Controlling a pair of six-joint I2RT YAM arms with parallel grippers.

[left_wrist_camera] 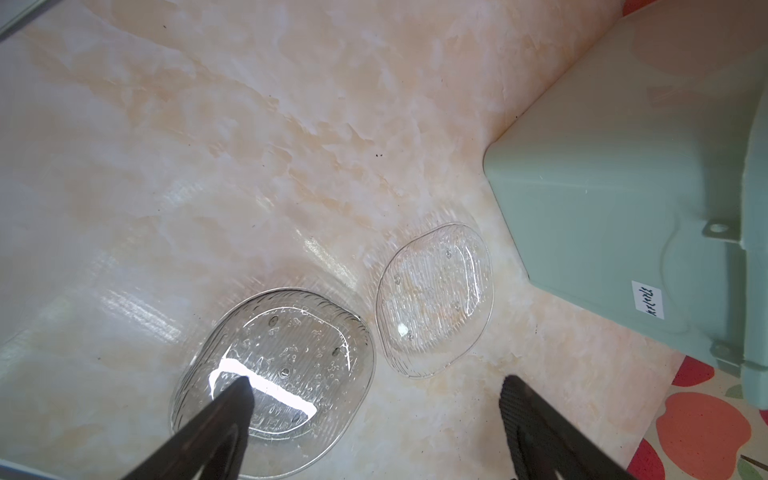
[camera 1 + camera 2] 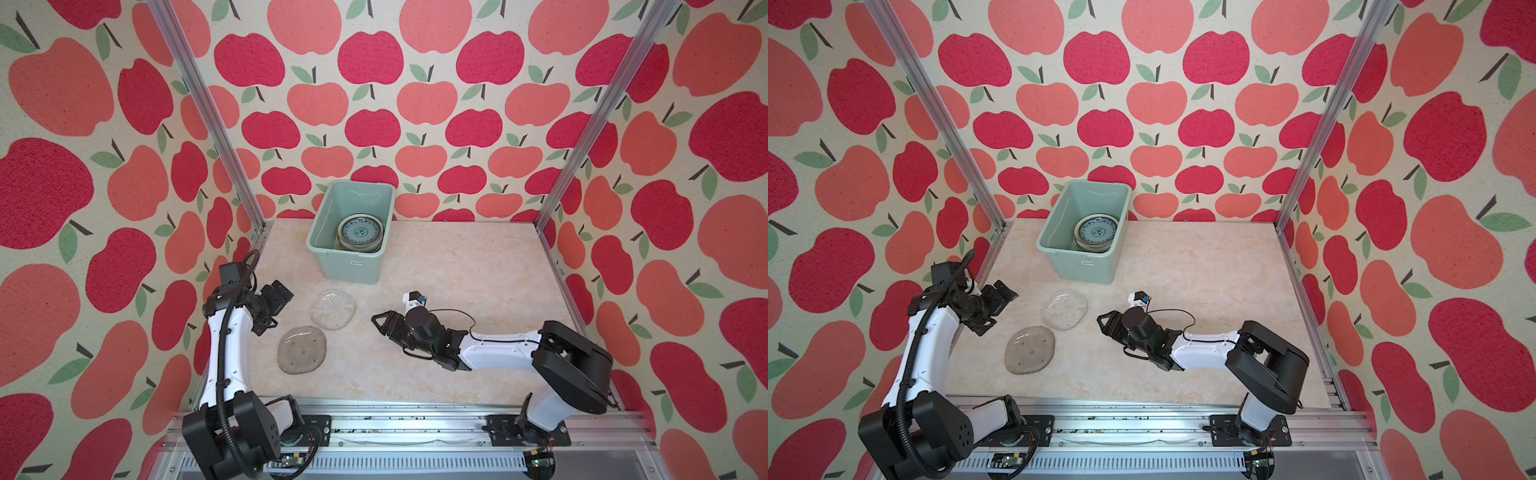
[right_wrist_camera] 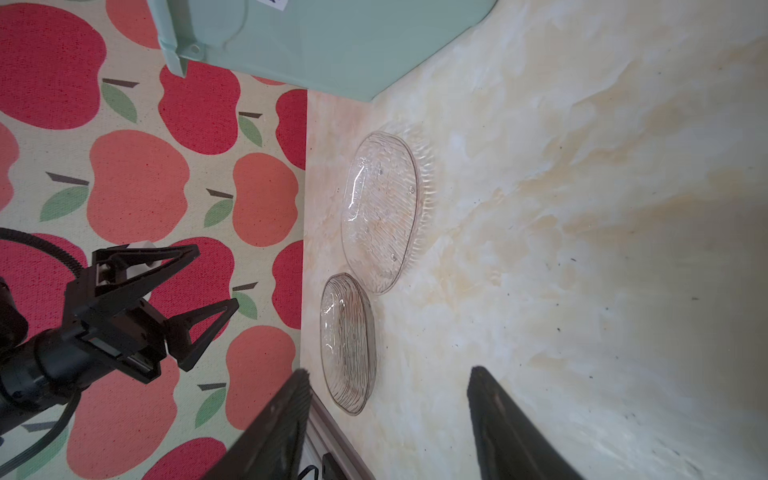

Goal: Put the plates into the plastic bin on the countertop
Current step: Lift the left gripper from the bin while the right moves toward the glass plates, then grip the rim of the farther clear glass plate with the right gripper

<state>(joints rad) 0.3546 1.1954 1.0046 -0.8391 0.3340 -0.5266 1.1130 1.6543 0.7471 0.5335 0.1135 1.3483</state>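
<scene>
I am holding both pincers released, grasping nothing.
Left pincer [image 3: 216, 276] and right pincer [image 2: 379, 325] are flanking the farther glass plate [image 2: 333, 309] and nearer glass plate [image 2: 301, 350], both lying on the surface [image 2: 457, 270] near the mint-green plastic bin [image 2: 349, 266], which is holding a stack topped by a blue-patterned plate [image 2: 360, 230].

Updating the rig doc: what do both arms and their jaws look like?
Both arms: white links with black joint housings. Jaws are black, triangular open frames. Left arm carries a black corrugated conduit; right arm has a thin black cable and a white-and-blue part at the wrist.
</scene>
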